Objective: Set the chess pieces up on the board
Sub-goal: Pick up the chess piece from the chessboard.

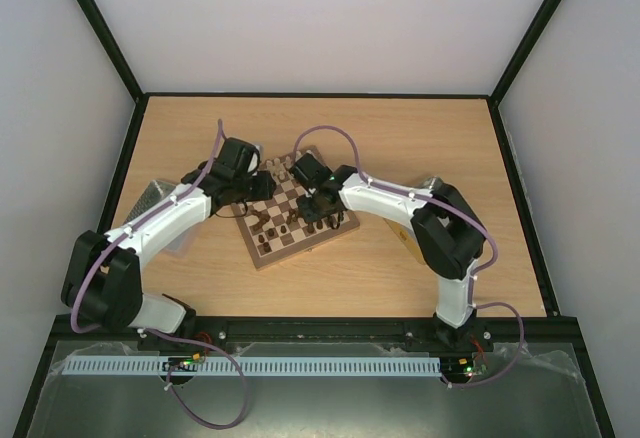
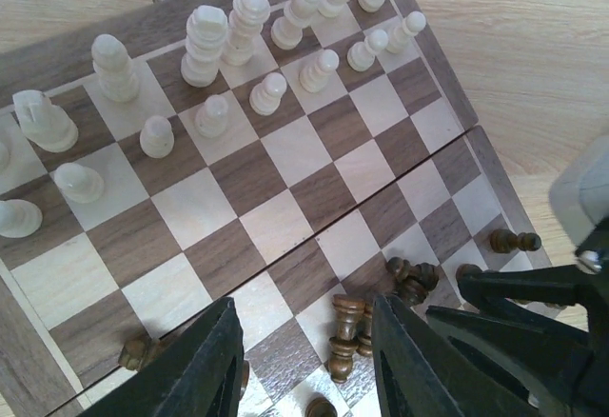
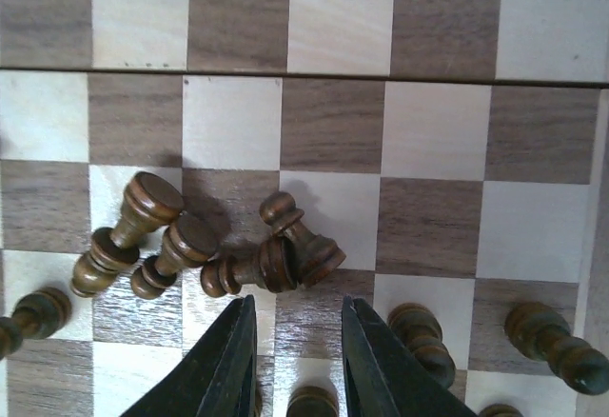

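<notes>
The chessboard (image 1: 285,228) lies at the table's middle. In the left wrist view, cream pieces (image 2: 205,46) stand in two rows along the board's far side (image 2: 285,217). Several dark pieces (image 2: 347,327) lie toppled on its near side. My left gripper (image 2: 304,346) is open and empty above the squares beside them. In the right wrist view, dark pieces (image 3: 295,246) lie tipped in a cluster, with one more (image 3: 143,227) to the left. My right gripper (image 3: 297,341) is open and empty just below the cluster. A few dark pieces (image 3: 419,333) stand near it.
A silver tray (image 1: 155,203) sits left of the board, under my left arm. A tan box (image 1: 405,238) lies right of the board by my right arm. Both grippers (image 1: 262,183) (image 1: 315,206) hover close together over the board. My right gripper's black body (image 2: 519,327) shows in the left wrist view.
</notes>
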Available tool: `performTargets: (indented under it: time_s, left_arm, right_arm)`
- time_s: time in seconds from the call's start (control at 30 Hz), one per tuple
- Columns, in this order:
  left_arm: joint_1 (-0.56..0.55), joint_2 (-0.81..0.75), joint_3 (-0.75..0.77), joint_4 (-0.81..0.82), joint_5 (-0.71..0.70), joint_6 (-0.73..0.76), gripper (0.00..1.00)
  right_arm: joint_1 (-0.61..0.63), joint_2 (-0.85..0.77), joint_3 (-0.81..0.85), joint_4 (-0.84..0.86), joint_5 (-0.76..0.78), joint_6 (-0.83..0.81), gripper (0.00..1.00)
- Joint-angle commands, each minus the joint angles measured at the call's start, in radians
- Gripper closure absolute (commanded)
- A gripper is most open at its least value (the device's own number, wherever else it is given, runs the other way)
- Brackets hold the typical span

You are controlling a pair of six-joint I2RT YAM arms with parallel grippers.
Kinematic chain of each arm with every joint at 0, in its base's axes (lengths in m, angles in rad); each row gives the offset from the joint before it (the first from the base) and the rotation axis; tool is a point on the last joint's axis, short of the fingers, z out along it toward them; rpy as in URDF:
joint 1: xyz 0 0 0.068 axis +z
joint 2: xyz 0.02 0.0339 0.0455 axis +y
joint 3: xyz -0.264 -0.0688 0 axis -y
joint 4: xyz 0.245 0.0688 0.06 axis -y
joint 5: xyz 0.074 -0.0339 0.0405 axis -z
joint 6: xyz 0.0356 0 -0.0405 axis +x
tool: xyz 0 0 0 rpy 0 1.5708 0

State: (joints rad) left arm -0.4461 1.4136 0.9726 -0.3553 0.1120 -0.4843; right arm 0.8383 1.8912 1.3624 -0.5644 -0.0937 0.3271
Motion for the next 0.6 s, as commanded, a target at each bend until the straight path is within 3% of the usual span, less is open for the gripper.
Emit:
performTargets:
  time_s: [0.0,0.57]
  left_arm:
    - [0.010,-0.020,-0.019,0.037,0.034,0.003,0.60]
    - [0.038,-0.021,-0.031,0.042,0.052,0.015,0.59]
  right_arm:
    - [0.008,0.041,0.056,-0.111,0.023,-0.022,0.76]
    - [0.010,0.156,0.175,-0.099,0.104,-0.021,0.76]
